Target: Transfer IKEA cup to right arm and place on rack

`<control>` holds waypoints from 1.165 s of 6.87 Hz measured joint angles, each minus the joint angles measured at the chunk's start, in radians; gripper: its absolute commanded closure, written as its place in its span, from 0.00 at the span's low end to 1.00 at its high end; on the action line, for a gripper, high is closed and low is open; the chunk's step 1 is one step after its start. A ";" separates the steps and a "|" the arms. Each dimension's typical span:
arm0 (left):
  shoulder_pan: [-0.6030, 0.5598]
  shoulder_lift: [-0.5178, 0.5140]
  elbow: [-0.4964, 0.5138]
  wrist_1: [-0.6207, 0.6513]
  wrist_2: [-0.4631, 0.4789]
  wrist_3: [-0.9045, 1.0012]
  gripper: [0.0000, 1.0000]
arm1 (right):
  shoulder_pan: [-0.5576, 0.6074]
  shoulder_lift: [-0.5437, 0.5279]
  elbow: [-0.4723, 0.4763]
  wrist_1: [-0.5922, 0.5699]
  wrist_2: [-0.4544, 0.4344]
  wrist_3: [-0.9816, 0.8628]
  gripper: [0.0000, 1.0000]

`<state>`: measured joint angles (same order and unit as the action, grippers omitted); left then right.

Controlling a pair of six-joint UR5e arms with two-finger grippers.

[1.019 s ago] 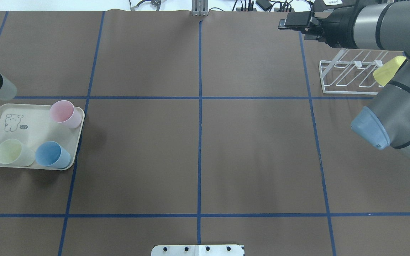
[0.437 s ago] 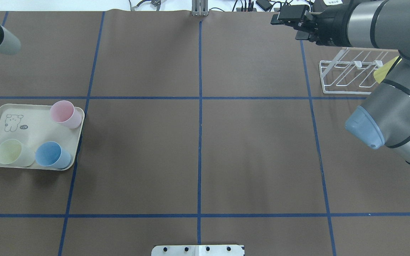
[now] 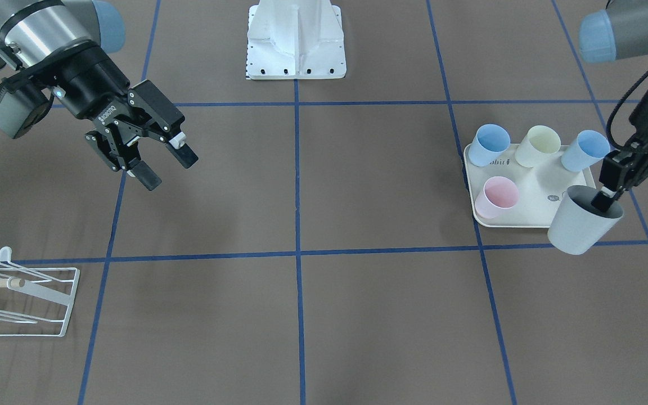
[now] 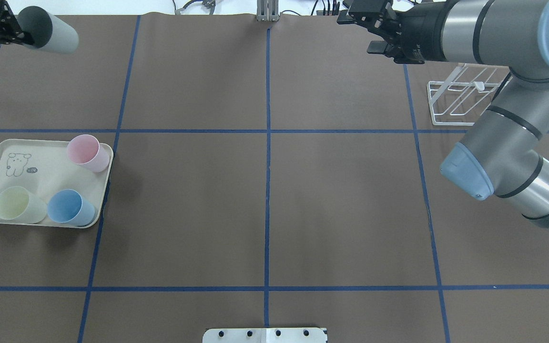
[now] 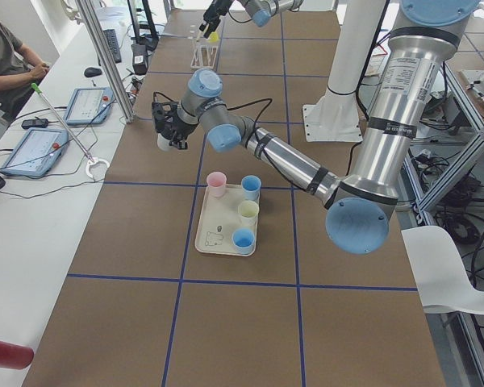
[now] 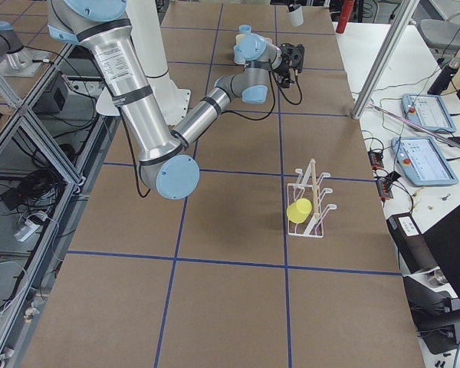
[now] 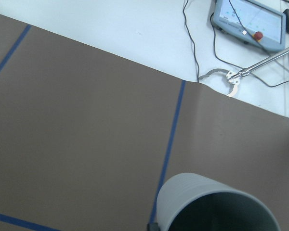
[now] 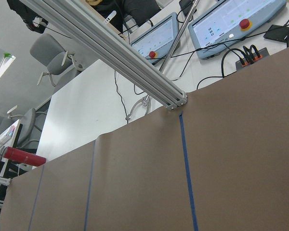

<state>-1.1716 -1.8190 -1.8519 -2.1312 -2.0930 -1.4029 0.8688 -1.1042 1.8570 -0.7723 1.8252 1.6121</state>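
**Figure: grey cup held aloft ahead of the hand-over.** The left claw point(image 3: 607, 198) grasps the grey cup point(image 3: 583, 222) by its rim alone, one finger inside the mouth and one outside. The cup is tilted and clear of the tabletop point(image 3: 358, 315), just past the far edge of the tray point(image 3: 543, 188). Four more cups stand on that tray. The right claw point(image 3: 167, 170) is released, its jaws spread wide and empty, and it hovers over the opposite half of the tabletop. The cup is therefore well apart from the right claw, with the centre line between them. The rack point(image 3: 26, 298) stands at the right arm's end and already carries a yellow cup point(image 6: 299, 211) on one peg.

*Hazards, as judged.*
- A rim pinch gives little hold, so the cup could swing or slip if the arm moves quickly.
- At the hand-over, the right claw must close on the body clear of the left fingers, or the claws may collide.
- If the left claw lets go before the right has clenched, the cup would drop.
- At the rack, the cup could knock the occupied peg.
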 measured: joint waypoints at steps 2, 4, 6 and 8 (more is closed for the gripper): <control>0.062 -0.003 0.007 -0.265 0.013 -0.355 1.00 | -0.084 0.050 -0.012 0.059 -0.131 0.111 0.00; 0.154 -0.040 0.020 -0.470 0.103 -0.669 1.00 | -0.147 0.079 -0.016 0.137 -0.237 0.227 0.00; 0.237 -0.112 0.046 -0.610 0.232 -0.957 1.00 | -0.160 0.097 -0.017 0.185 -0.262 0.304 0.00; 0.310 -0.141 0.105 -0.859 0.372 -1.197 1.00 | -0.161 0.108 -0.017 0.203 -0.270 0.339 0.00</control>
<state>-0.8618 -1.9598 -1.7467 -2.9898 -1.7206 -2.5994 0.7075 -0.9965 1.8397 -0.5693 1.5554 1.9510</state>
